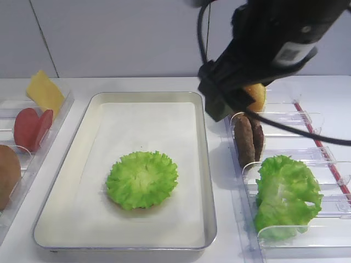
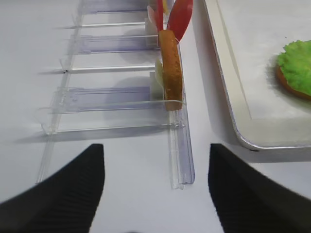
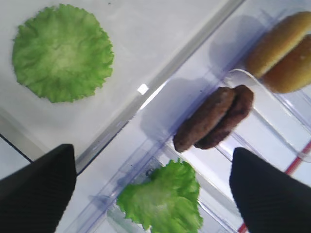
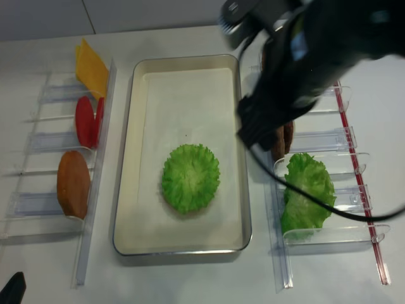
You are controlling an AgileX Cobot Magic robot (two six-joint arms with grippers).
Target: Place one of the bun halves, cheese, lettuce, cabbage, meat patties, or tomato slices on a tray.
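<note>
The frilly lettuce lies spread on the paper-lined tray, with a brown bun edge showing under it. My right gripper is open and empty, high above the right-hand bins, looking down on two meat patties, the bunched cabbage and bun halves. My left gripper is open and empty over bare table, short of the left bin holding a bun half and tomato slices. The cheese stands at the far left.
Clear plastic bins line the tray's right side and more bins its left. The right arm and its cable hang over the right bins and the tray's far right corner. A red strip runs beside the right bins.
</note>
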